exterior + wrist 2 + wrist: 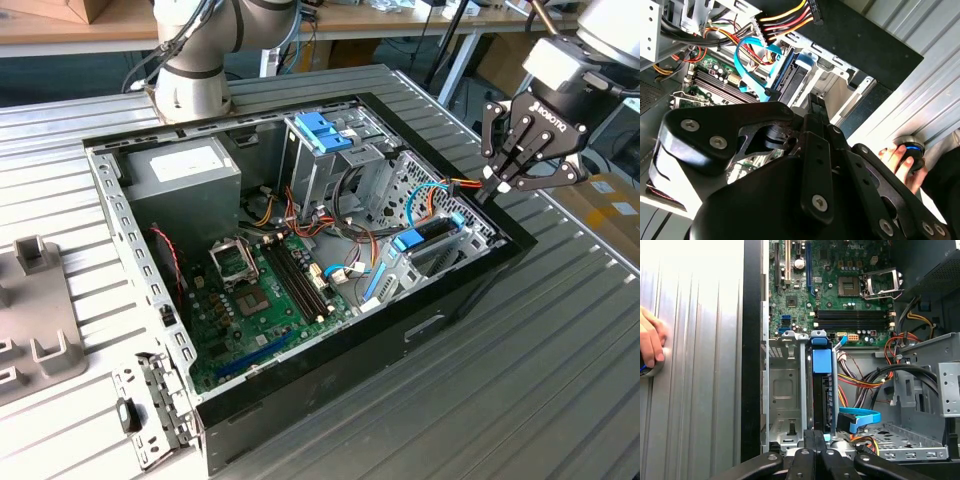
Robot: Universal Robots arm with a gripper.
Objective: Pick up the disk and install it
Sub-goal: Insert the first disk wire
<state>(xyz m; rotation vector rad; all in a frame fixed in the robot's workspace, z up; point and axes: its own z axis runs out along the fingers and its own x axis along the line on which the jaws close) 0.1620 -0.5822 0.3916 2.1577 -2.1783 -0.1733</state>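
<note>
Closest to us is the gripper (pixel 533 150), hanging over the computer case (pixel 470 290) at its edge on the exterior view's right. In both wrist views its fingers (pixel 815 452) look drawn together with nothing between them, and in the exterior view the black linkages are folded in toward one point, so we judge it closed and empty.

Just beneath the gripper sits the disk (pixel 822 390), standing on edge in a slot of the metal bay (pixel 785 390) at that side of the case, its light-blue carrier (pixel 822 360) showing along the exposed edge. It appears already seated in the bay (how fully, we cannot tell). Beside the disk, a flat blue cable (pixel 860 419) and a bundle of coloured wires (pixel 785 17) run close by.

We judge the disk to be stiff, fairly heavy and sensitive to knocks; the plastic carrier rails are the safer place to take hold.

Farther into the case lie the green circuit board (pixel 255 300) and the upright drive cage (pixel 325 160). Outside the case, a person's hand (pixel 902 162) rests on the tabletop (pixel 520 400).
</note>
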